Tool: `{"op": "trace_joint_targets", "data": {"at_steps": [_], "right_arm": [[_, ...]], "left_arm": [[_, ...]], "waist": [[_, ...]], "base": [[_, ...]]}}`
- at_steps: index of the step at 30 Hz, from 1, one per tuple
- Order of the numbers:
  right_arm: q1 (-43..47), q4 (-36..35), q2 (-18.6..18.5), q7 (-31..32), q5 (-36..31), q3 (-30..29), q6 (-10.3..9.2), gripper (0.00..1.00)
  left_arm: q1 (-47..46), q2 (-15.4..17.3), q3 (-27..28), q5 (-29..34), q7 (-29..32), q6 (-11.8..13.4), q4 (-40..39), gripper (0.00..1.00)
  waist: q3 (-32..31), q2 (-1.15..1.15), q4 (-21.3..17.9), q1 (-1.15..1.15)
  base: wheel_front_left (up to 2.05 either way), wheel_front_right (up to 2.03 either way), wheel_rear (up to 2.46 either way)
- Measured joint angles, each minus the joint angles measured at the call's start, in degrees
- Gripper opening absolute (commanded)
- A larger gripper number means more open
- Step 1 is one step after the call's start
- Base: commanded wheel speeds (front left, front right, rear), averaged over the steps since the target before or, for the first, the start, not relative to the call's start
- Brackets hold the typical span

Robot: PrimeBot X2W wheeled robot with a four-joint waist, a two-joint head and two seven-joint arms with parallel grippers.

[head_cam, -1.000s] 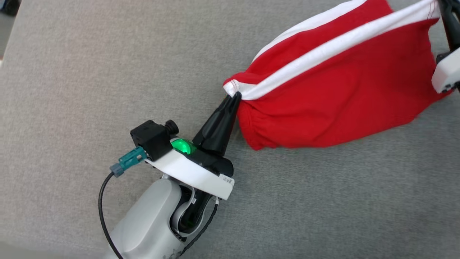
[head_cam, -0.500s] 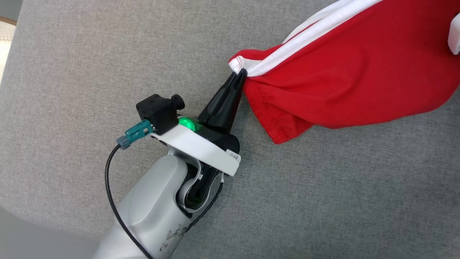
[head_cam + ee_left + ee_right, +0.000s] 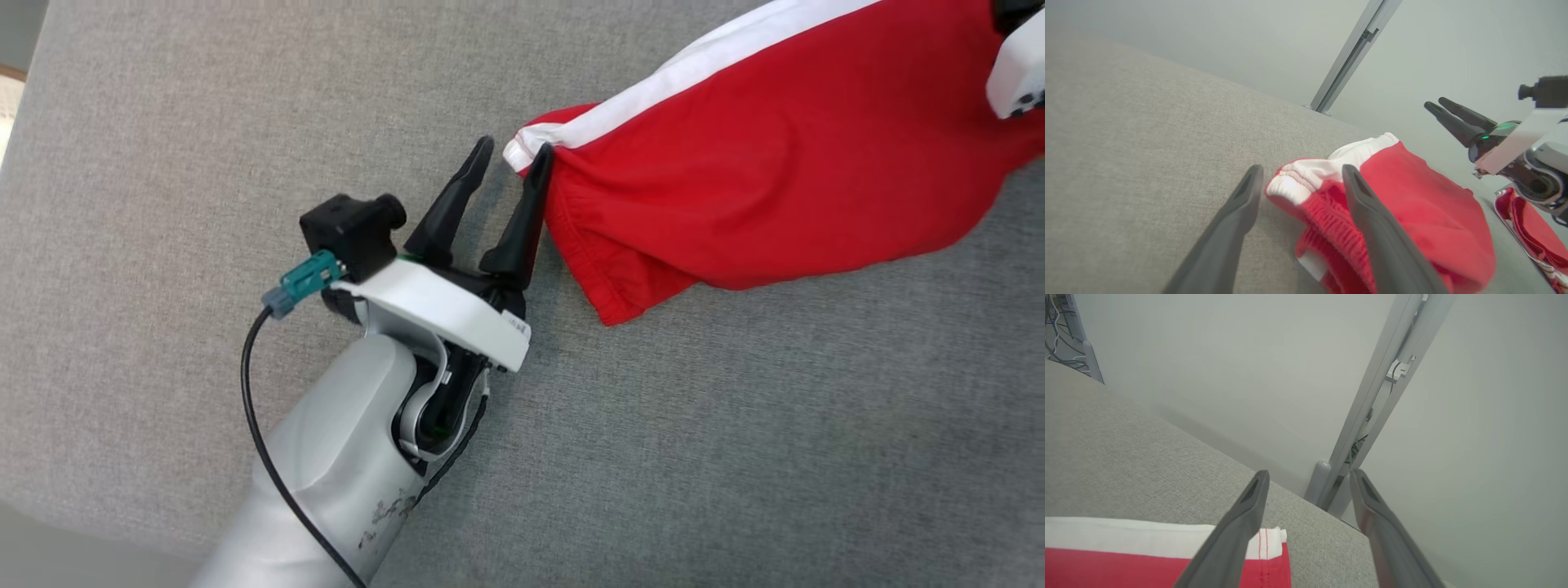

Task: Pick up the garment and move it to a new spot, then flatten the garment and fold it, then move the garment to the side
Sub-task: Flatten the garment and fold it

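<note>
Garment [image 3: 775,163] lies stretched across the grey cushion [image 3: 245,122], red with a white stripe, and you can take it as set down, for neither gripper has hold of it. I judge the carry to a new spot done and the flattening only partly so: the cloth bulges and sags along its lower edge near the waistband rather than lying flat. No fold shows, and the move to the side is yet to come. Your left gripper [image 3: 516,149] stands with its jaws wide apart and empty. The white waistband corner sits right at the tip of the finger nearer the cloth, touching or just short, you cannot tell which, and in the left wrist view that corner lies between the two fingers. Your right gripper [image 3: 1309,473] is spread as wide, with nothing between its fingers and the garment's other striped corner just beside one of them, low on the cushion
</note>
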Motion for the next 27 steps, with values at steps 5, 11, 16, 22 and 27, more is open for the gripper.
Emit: {"op": "trace_joint_targets", "data": {"at_steps": [5, 11, 16, 22, 27], "right_arm": [[6.36, -5.76, 1.34, -0.09, -2.20, -6.20, -0.01, 1.00], [18.09, -11.91, 4.34, -0.11, -5.12, -15.15, -0.01, 1.00], [26.71, -15.10, 7.30, -0.12, -6.41, -22.24, 0.00, 1.00], [34.90, -16.45, 10.45, -0.12, -5.55, -26.98, 0.00, 1.00], [39.30, -13.37, 12.11, -0.12, 3.92, -27.66, -0.01, 1.00]], "left_arm": [[4.09, -0.01, 3.58, 3.87, 0.00, 2.04, 0.03, 1.00], [13.08, 0.37, 10.61, 10.76, 0.00, 3.83, -4.89, 1.00], [19.75, 0.56, 14.74, 18.62, 0.00, 5.60, -10.33, 1.00], [27.21, 0.35, 17.17, 23.85, -0.02, 6.21, -15.30, 1.00], [32.40, 0.22, 17.70, 26.41, -0.01, 7.35, -17.73, 1.00]], "waist": [[-2.49, 0.00, -1.53, 0.00], [-7.00, 0.00, -3.44, 0.00], [-10.90, 0.00, -4.67, 0.00], [-15.38, 0.00, -5.64, 0.00], [-18.19, 0.00, -5.40, 0.00]], "base": [[0.00, 0.00, 0.00], [0.00, 0.00, 0.00], [0.00, 0.00, 0.00], [0.00, 0.00, 0.00], [0.00, 0.00, 0.00]]}}
